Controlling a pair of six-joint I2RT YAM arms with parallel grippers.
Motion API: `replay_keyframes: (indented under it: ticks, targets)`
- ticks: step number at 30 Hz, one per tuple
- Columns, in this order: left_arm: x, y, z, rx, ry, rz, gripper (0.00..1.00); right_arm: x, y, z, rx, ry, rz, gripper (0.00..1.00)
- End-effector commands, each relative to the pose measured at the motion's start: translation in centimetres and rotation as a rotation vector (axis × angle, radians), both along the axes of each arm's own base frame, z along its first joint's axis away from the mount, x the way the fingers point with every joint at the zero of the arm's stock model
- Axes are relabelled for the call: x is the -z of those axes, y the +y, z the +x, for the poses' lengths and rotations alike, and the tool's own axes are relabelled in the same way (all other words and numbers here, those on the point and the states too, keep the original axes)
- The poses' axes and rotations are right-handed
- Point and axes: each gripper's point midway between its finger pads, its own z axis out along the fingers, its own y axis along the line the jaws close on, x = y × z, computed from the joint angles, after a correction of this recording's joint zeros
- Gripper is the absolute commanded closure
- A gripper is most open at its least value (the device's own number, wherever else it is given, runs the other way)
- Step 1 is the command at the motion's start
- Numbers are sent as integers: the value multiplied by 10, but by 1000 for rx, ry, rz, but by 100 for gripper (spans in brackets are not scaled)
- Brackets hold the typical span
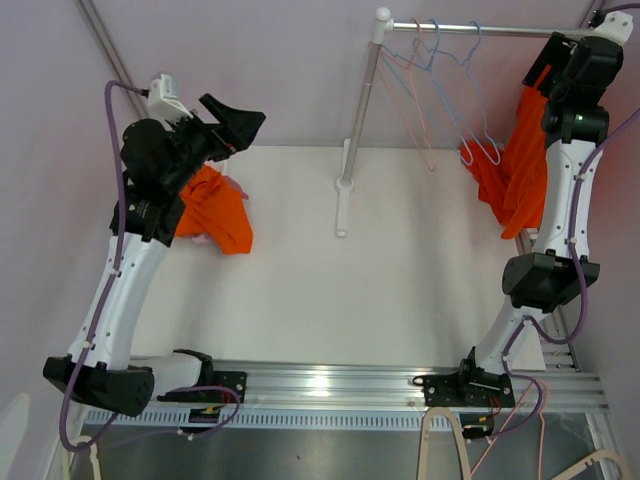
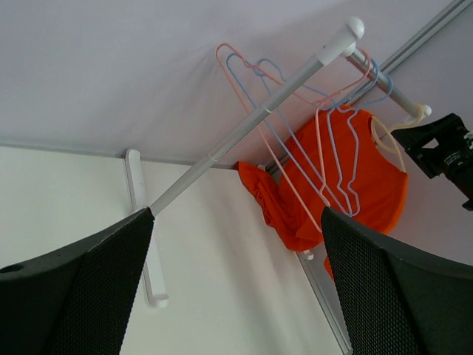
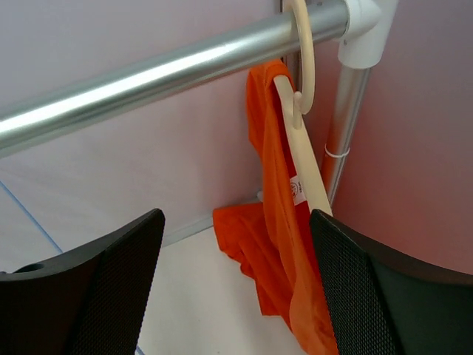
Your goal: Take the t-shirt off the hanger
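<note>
Pale lilac walls [image 1: 300,60] close in a white bench [image 1: 400,290], which has a ribbed aluminium track [image 1: 340,385] along its near edge. A metal clothes rail [image 1: 480,29] spans the far right, held up by a white post [image 1: 362,110]. The orange t-shirt [image 3: 270,244] hangs at the rail's far right end on a cream hanger [image 3: 301,148], whose hook sits over the bar. The right gripper [image 3: 236,214] is raised beside that end, fingers released and spread, grasping nothing. The left gripper [image 2: 238,213] is raised at the far left, fingers likewise apart and empty. A second orange garment [image 1: 220,215] lies crumpled on the bench by the left arm. Blue and pink wire hangers [image 1: 440,90] hang left of the t-shirt. A small white label [image 3: 297,190] shows at the collar, but its print is too small to read.
</note>
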Motion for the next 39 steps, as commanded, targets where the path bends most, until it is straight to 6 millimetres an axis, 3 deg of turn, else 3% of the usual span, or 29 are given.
replay_keyframes:
  ticks: [1, 5, 6, 12, 16, 18, 21, 24, 26, 27, 33, 36, 39]
  targets:
    - [-20, -9, 5, -1, -69, 13, 1, -12, -19, 1, 59, -22, -61, 17]
    - [-22, -25, 11, 22, -88, 29, 0, -16, -34, 7, 120, -37, -100, 18]
    - [-32, -28, 14, 26, -106, 28, 0, -9, -39, 11, 138, -18, -108, 17]
    - [-43, -46, 18, 40, -130, 36, 0, 8, -61, 21, 163, 2, -95, 23]
    - [-39, -58, 29, 59, -116, 42, 1, 18, -74, 26, 163, 11, -66, 24]
    - [-34, -63, 33, 67, -101, 47, 0, 21, -78, 29, 138, 7, -51, 31]
    - [-30, -66, 37, 70, -95, 48, 1, 27, -82, 33, 123, 12, -35, 53]
    - [-32, -68, 38, 74, -101, 53, 0, 27, -80, 36, 104, 6, -29, 64]
    - [-33, -67, 38, 67, -105, 57, 0, 24, -79, 36, 101, -7, -21, 94]
    - [-36, -66, 37, 63, -113, 59, 1, 22, -78, 36, 100, -13, -16, 100]
    - [-41, -58, 31, 36, -139, 84, 0, -11, -64, 31, 73, -97, -28, 100]
    - [-46, -56, 27, 32, -146, 81, 1, -40, -40, 23, 19, -149, -61, 100]
    - [-51, -54, 20, 39, -158, 80, 0, -51, -19, 20, -39, -163, -83, 100]
